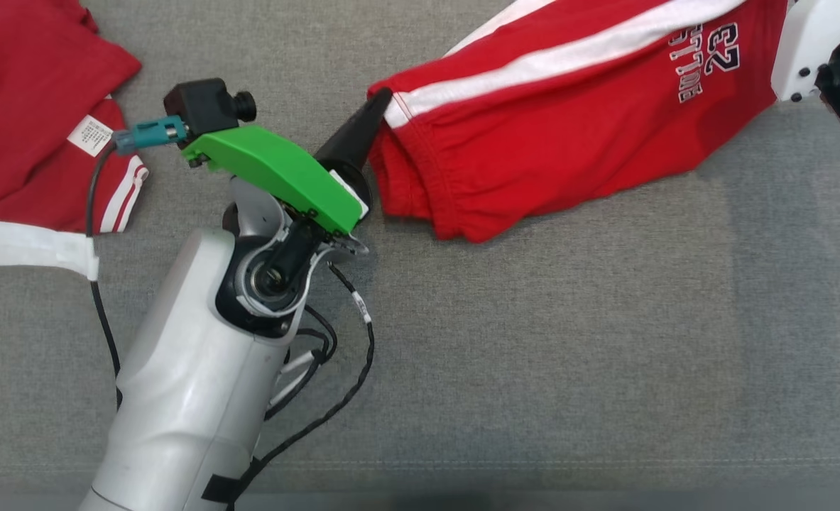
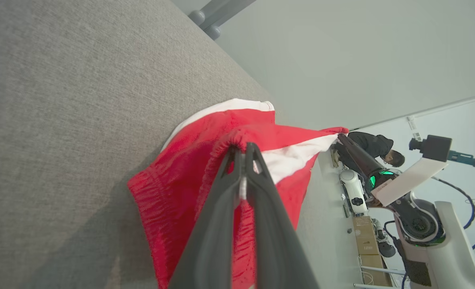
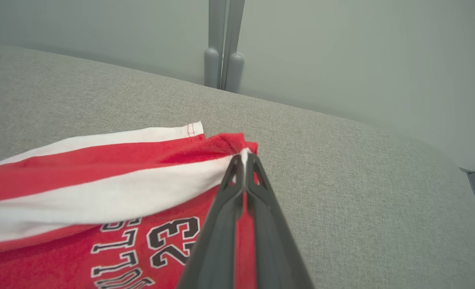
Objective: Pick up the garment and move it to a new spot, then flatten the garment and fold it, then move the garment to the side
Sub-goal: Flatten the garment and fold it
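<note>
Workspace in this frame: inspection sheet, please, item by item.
Surface: grey fabric surface, smooth.
Job's things: red garment, white stripes and printed 23, stretched between both grippers.
Clutter: second red garment at head view's upper left; white tape strip at its lower edge.
Grippers: left gripper shut on the garment's gathered edge; right gripper shut on its striped corner.
Cables: black cables loop loose by the left wrist.
Surroundings: pale wall, grey post, a person in the background.
</note>
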